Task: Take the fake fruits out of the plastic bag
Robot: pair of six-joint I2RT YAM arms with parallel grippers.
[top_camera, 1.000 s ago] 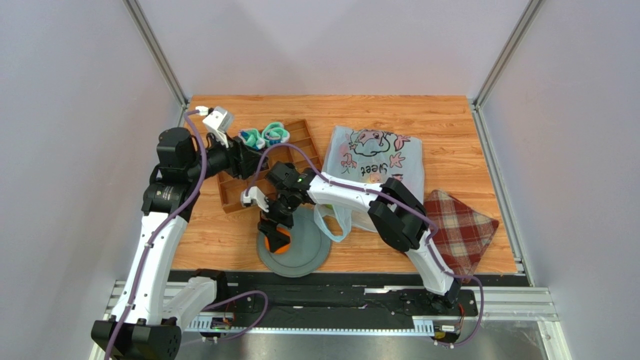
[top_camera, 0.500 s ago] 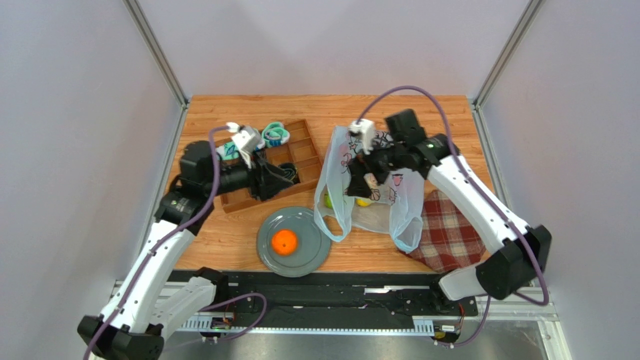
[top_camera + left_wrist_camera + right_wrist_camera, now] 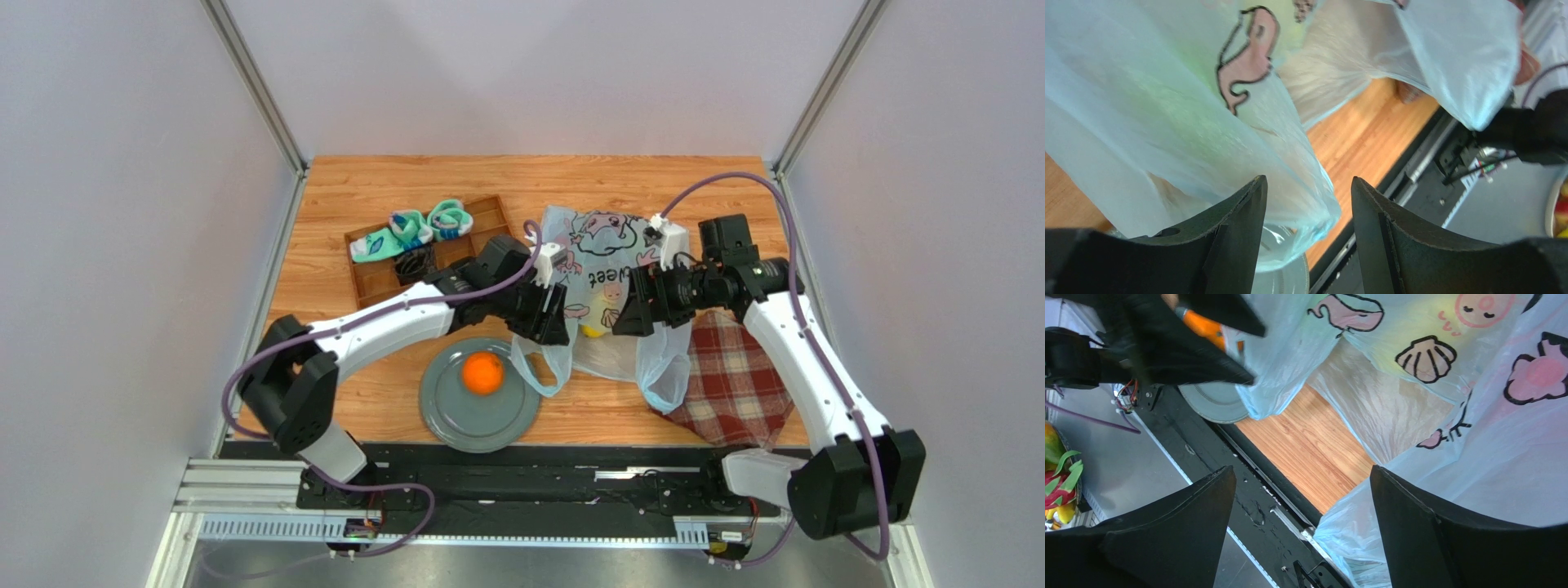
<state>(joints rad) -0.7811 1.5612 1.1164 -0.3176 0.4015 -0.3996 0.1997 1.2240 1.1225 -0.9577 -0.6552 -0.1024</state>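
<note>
Flanking limp plastic bag [image 3: 601, 251] with left jaws and right jaws apart, clamping nothing; thin slippery film, best pinched at handle loop [image 3: 1296, 190].

Seen from above with 12 o'clock at the far edge, the table [image 3: 724, 196] carries the plastic bag [image 3: 601, 245] at its centre, reaching toward 1 o'clock. The tray [image 3: 491, 227] lies at 10 o'clock, with rolled socks [image 3: 417, 227] in its 11 o'clock side. The plate [image 3: 436, 410] sits at 7 o'clock near the front edge, just beside the bag's 7 o'clock handle loop. The orange [image 3: 481, 375] rests on the plate, toward its 12 o'clock rim. The cloth [image 3: 736, 386] lies at 4 o'clock, just beside the bag. The left gripper [image 3: 552, 321] is at the bag's 9 o'clock edge, and the right gripper [image 3: 626, 316] is over its 4 o'clock part.
</note>
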